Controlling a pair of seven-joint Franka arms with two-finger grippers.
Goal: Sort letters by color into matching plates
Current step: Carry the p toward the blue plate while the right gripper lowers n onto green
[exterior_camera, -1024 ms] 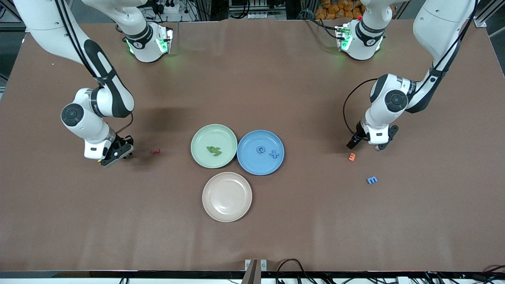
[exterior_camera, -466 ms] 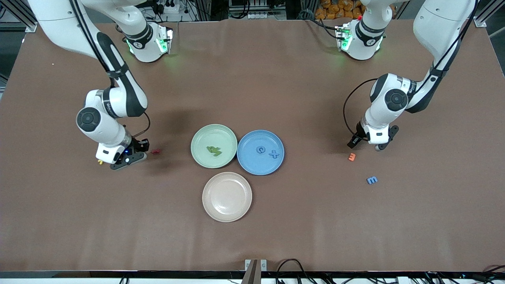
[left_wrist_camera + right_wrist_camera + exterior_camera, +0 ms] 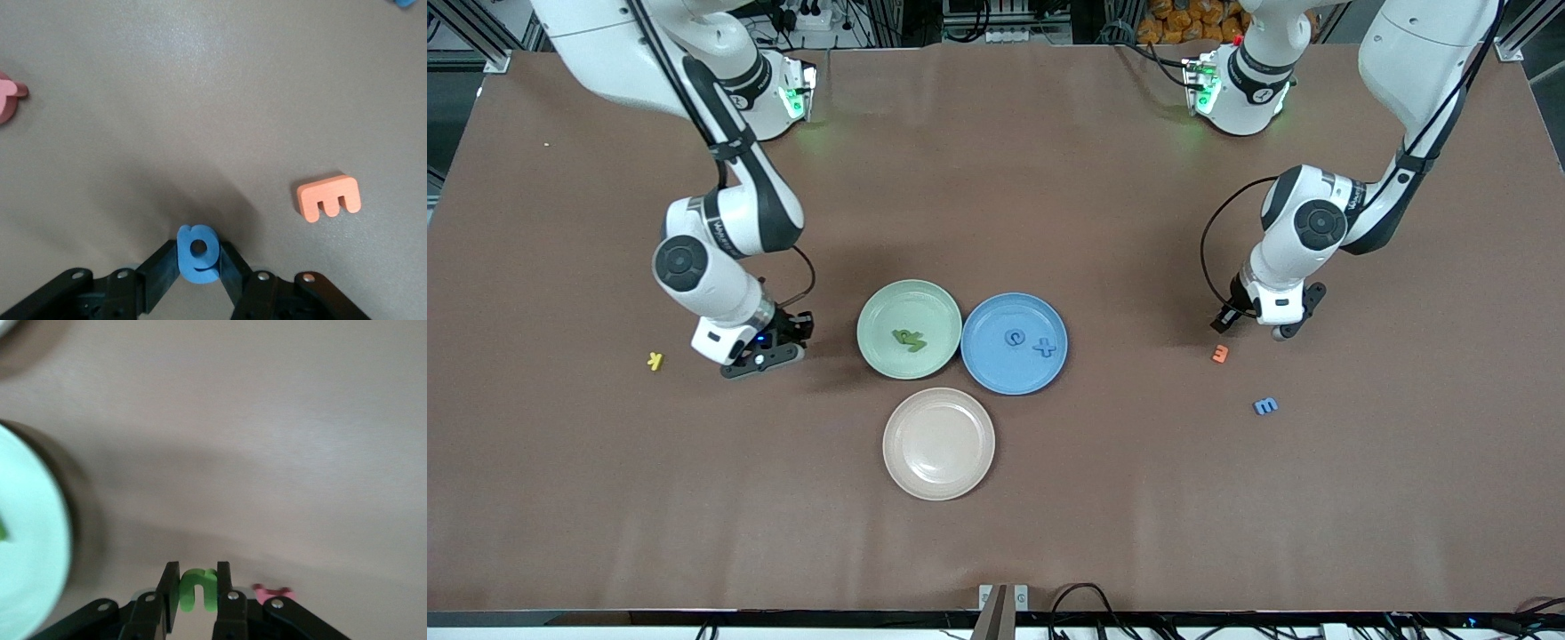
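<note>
- Green plate [image 3: 889, 307]: holds green letters [image 3: 909, 340] lying close together, just off centre toward the front camera. The count is hard to read; they look like two overlapping pieces.
- Blue plate [image 3: 1014, 364]: rim touches the green plate's rim, on the side toward the left arm's end of the table [image 3: 996, 178]. Holds two blue pieces: a round letter [image 3: 1015, 338] near the centre and a plus-shaped piece [image 3: 1045, 348] beside it, the two apart.
- Beige plate [image 3: 938, 443]: nearer the front camera than the other two, set close under their meeting point. Nothing lies in it.
- Right pincer [image 3: 197, 590]: low over the table just beside the green plate, on the side toward the right arm's end. Its fingers pinch a green letter [image 3: 199, 588]. A pink letter [image 3: 272, 592] lies on the table beside the fingers.
- Left pincer [image 3: 198, 257]: low over the table toward the left arm's end, well apart from the plates. Its fingers are pressed onto a blue letter [image 3: 198, 253] with a round hole.
- Loose on the table: orange letter [image 3: 1220, 354] near the left pincer; blue letter [image 3: 1265, 406] nearer the front camera than the orange one; yellow letter [image 3: 655, 360] toward the right arm's end; a pink piece [image 3: 8, 97] at the edge of the left wrist view.
</note>
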